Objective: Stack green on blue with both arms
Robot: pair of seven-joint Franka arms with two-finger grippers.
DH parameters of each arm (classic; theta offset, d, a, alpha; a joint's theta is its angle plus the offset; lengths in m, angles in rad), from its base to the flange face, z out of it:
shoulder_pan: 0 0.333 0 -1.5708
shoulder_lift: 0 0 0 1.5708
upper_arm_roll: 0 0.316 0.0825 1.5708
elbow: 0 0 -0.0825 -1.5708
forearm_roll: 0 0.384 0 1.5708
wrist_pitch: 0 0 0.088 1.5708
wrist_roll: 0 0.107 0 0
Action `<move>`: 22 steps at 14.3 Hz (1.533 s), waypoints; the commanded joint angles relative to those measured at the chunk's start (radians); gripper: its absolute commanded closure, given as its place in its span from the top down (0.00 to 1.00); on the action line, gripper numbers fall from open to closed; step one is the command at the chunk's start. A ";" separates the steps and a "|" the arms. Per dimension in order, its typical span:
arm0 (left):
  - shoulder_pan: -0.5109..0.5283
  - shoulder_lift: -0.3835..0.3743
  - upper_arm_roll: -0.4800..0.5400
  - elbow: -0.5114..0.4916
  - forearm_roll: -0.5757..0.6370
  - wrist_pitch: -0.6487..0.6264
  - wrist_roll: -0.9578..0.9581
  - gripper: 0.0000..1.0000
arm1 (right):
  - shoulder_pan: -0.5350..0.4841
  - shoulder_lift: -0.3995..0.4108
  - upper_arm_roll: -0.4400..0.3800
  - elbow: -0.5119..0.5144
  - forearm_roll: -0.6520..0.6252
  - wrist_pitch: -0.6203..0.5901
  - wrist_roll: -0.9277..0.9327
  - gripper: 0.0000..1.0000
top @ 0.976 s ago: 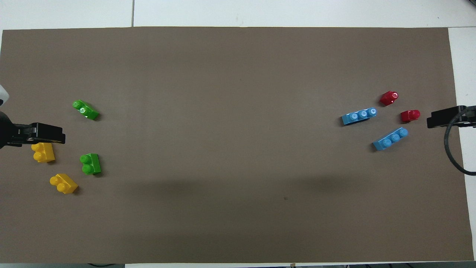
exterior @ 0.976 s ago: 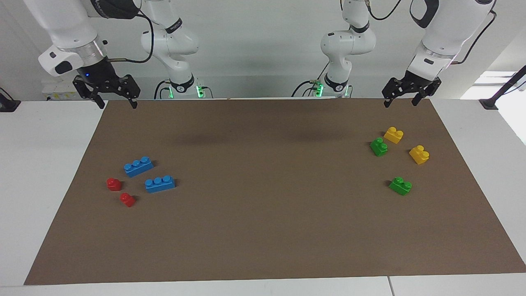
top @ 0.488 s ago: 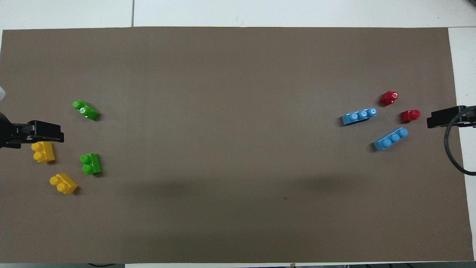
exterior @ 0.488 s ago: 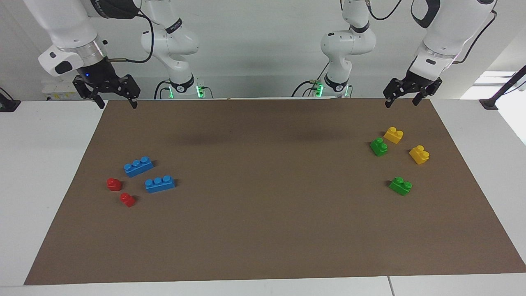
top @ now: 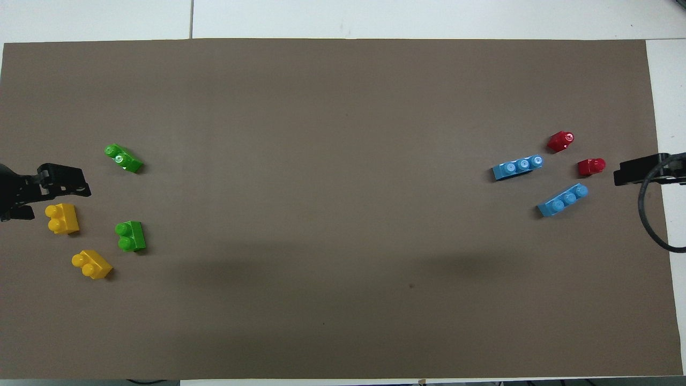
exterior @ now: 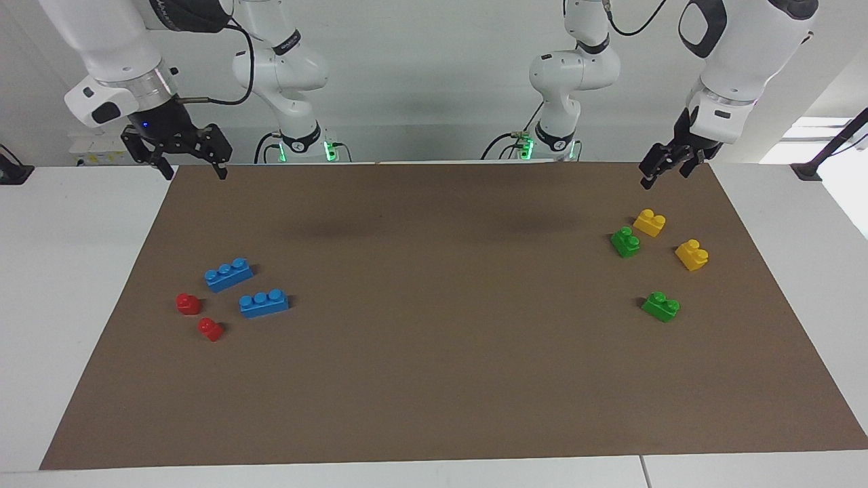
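Brown matting covers the surface, and nothing on it is stacked yet, so I judge the whole task still lies ahead: a green brick must be picked up, a blue one steadied or lifted, and the two pressed together. Reading the facing view from one side to the other, the right gripper hangs with its fingers spread wide and empty over the mat's edge at the right arm's end. Below it in that view, well apart from those fingers, lie the two red bricks and the two blue bricks, one nearer to the robots than the other. At the left arm's end sit two green bricks, one just beside a yellow brick, the other farther from the robots. The left gripper hovers over the mat's edge there, clear of every brick; its fingers are spread wide and empty too.
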 commanded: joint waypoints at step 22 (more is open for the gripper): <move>0.105 0.300 -0.004 -0.158 -0.022 0.570 -0.360 1.00 | -0.033 -0.013 0.003 -0.065 0.029 0.167 0.235 1.00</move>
